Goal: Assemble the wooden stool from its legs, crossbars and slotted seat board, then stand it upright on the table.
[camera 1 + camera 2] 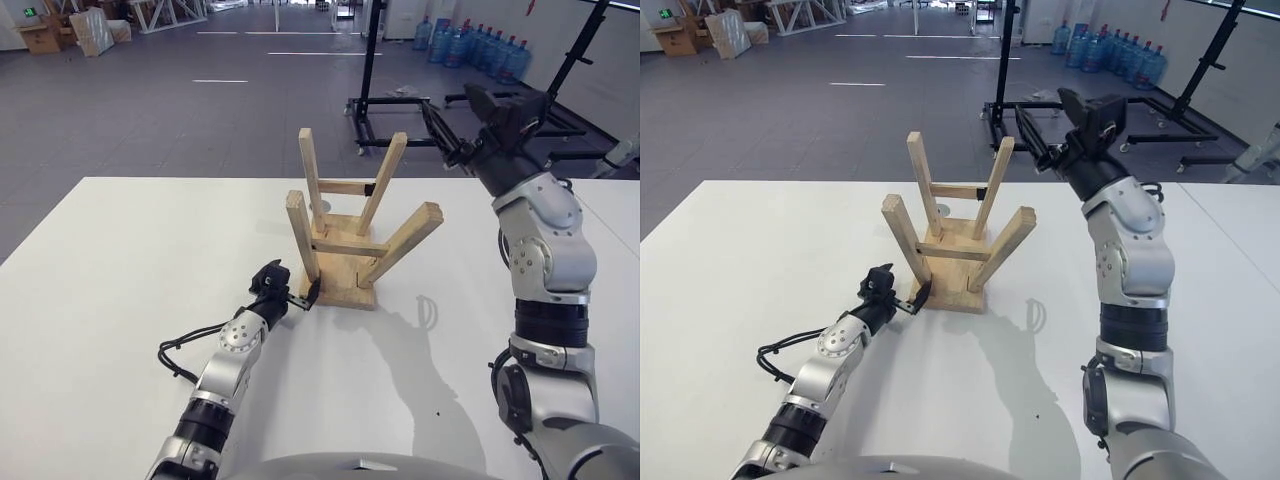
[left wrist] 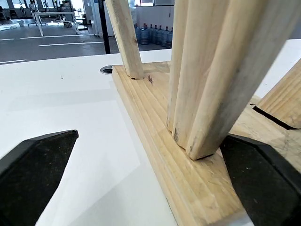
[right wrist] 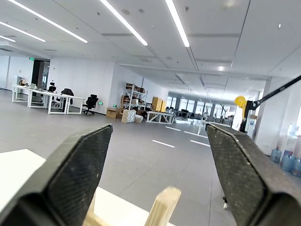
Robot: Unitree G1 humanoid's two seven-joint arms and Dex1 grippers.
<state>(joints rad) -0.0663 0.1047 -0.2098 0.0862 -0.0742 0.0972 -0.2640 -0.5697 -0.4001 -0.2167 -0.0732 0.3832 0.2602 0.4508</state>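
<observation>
The wooden stool [image 1: 345,235] lies upside down in the middle of the white table [image 1: 120,260], its slotted seat board [image 1: 345,287] flat on the top and its legs and crossbars pointing up. My left gripper [image 1: 305,293] is open at the board's near left corner. In the left wrist view, its fingers [image 2: 37,160] straddle the board's edge [image 2: 155,155] and one leg [image 2: 211,94]. My right gripper [image 1: 490,105] is open, held high beyond the stool to the right. A leg tip [image 3: 162,207] pokes up below it.
A round hole [image 2: 107,69] in the table lies just past the seat board. A black cable [image 1: 180,355] loops beside my left forearm. Black metal frames [image 1: 400,110] and blue water bottles [image 1: 1110,45] stand on the floor behind the table.
</observation>
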